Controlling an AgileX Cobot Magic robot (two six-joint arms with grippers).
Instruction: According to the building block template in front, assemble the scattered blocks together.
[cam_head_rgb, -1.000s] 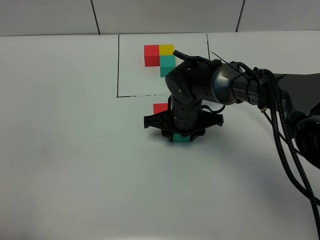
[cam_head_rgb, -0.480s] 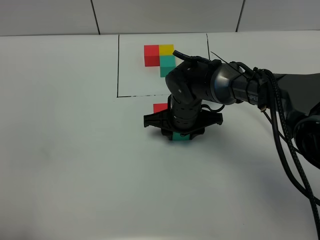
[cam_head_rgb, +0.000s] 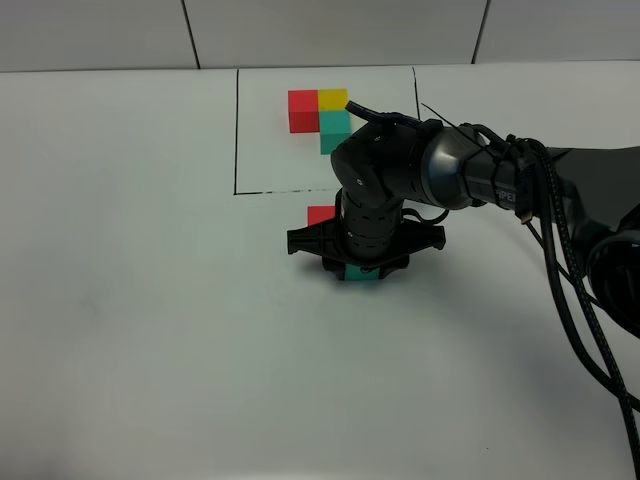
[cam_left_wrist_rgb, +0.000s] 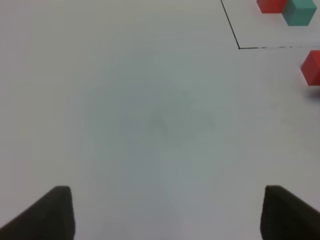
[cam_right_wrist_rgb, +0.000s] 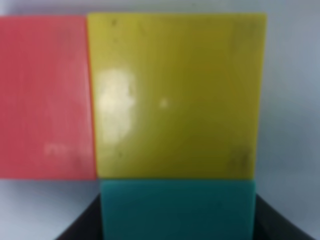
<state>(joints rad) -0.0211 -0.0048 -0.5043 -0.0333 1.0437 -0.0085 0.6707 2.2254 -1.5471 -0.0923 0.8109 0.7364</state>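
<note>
Right arm (cam_head_rgb: 400, 190) covers the loose cubes
Three cubes: red (cam_right_wrist_rgb: 45, 95), yellow (cam_right_wrist_rgb: 175, 95), teal (cam_right_wrist_rgb: 177, 207) at right fingers (cam_right_wrist_rgb: 272, 220) (left fingers (cam_left_wrist_rgb: 57, 212) released); template (cam_head_rgb: 322, 115) near the desk's (cam_head_rgb: 130, 330) far edge.

Red (cam_right_wrist_rgb: 45, 97), yellow (cam_right_wrist_rgb: 175, 95), teal cubes (cam_right_wrist_rgb: 177, 210) touching

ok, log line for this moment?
right gripper: shut, at teal-green cube | teal-green cube beside yellow cube | left gripper: open, empty

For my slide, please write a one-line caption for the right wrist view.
Close view of three touching blocks: red block beside yellow block, teal block against the yellow one.
</note>
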